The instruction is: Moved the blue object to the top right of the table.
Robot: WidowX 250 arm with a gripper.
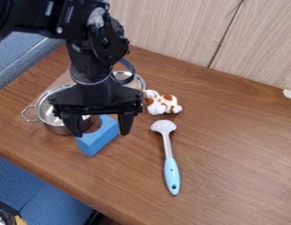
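The black gripper (pixel 100 130) hangs over the left part of the table, open, its two fingers spread wide. Between and just below the fingertips is the blue object (pixel 104 139), an arch-like block with a curved notch, lying on the wooden table. Its upper left part is partly behind the left finger, and the right finger is beside its right end. I cannot tell whether either finger touches it.
A metal pot (pixel 59 125) stands behind and left of the block, with another metal rim behind the gripper. A brown-and-white toy (pixel 162 103) and a blue-handled spoon (pixel 171 171) lie to the right. A wooden wall (pixel 171 30) borders the table's back.
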